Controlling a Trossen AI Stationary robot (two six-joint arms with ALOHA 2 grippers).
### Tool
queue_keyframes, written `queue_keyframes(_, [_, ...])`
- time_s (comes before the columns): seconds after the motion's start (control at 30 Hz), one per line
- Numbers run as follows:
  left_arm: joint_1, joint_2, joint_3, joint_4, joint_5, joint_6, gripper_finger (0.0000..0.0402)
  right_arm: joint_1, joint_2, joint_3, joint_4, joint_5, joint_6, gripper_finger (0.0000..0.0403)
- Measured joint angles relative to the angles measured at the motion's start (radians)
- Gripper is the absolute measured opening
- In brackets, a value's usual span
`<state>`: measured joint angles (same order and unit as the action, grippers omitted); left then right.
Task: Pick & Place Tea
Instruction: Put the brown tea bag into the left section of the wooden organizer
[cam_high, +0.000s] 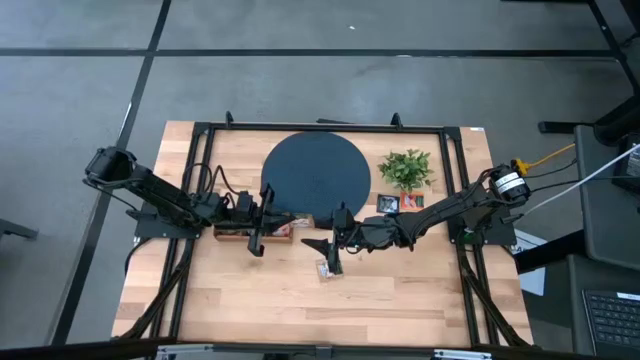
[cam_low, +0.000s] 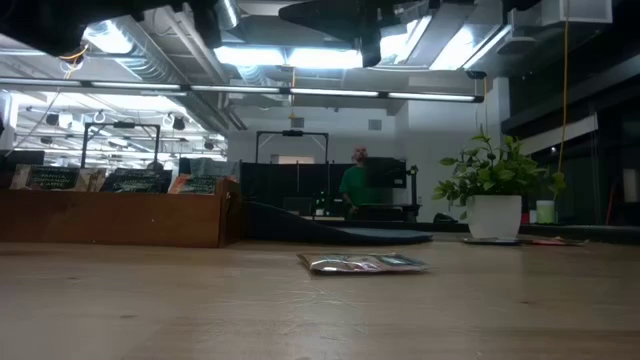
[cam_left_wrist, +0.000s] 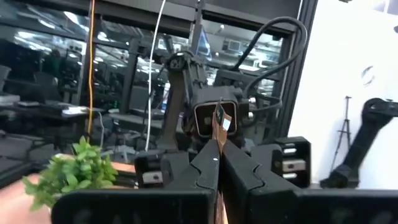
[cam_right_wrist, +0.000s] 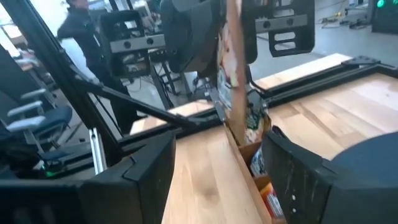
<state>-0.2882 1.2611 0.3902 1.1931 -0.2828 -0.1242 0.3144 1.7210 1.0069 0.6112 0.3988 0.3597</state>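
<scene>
Now the left hand (cam_high: 255, 240) sits pinched tight on a tea sachet (cam_left_wrist: 219, 127), gripped edge-up between its fingers (cam_left_wrist: 205, 171), hovering just off the wooden box (cam_high: 240, 232) at about eight o'clock from the dark disc (cam_high: 316, 176). Facing it, the right hand (cam_high: 330, 250) stands spread wide and empty, at six o'clock from the disc. One loose sachet (cam_high: 327, 269) lies flat on the surface (cam_high: 400, 300) right beneath that right hand; two more sachets (cam_high: 399, 203) rest just below the plant (cam_high: 407, 168). It looks like mid-carry, possibly a handover: the next move calls for bringing the pinched sachet squarely to wherever it is to go, keeping it from slipping. Room is generous toward six o'clock, bare wood there; tighter between the two hands, and the black frame rails (cam_high: 455, 180) hem both sides.
</scene>
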Motion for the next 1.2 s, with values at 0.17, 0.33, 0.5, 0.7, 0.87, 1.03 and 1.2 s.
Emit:
queue_keyframes(0.17, [0.000,0.050,0.071,-0.022,-0.002,0.061,0.0003,-0.007,0.010,0.000,0.048,0.000,-0.015,0.0239])
queue_keyframes(0.33, [0.000,0.086,0.104,-0.029,-0.004,0.086,0.0003,-0.008,0.013,0.000,0.075,0.012,-0.064,0.0239])
queue_keyframes(0.5, [-0.032,0.027,0.090,-0.133,-0.090,0.085,0.0003,0.000,0.013,0.001,0.083,0.067,-0.134,0.0220])
queue_keyframes(0.7, [-0.095,-0.085,0.038,-0.180,-0.150,0.075,0.0003,0.016,0.013,0.001,0.092,0.089,-0.182,0.0180])
queue_keyframes(0.87, [-0.113,-0.122,0.012,-0.212,-0.172,0.047,0.0003,0.018,0.013,0.001,0.139,0.090,-0.210,0.0133])
queue_keyframes(1.03, [-0.108,-0.109,0.009,-0.217,-0.171,0.031,0.0003,0.018,0.013,0.001,0.148,0.072,-0.211,0.0070])
queue_keyframes(1.2, [-0.095,-0.109,0.009,-0.214,-0.162,0.015,0.0003,0.017,0.013,0.001,0.149,0.023,-0.212,0.0008])
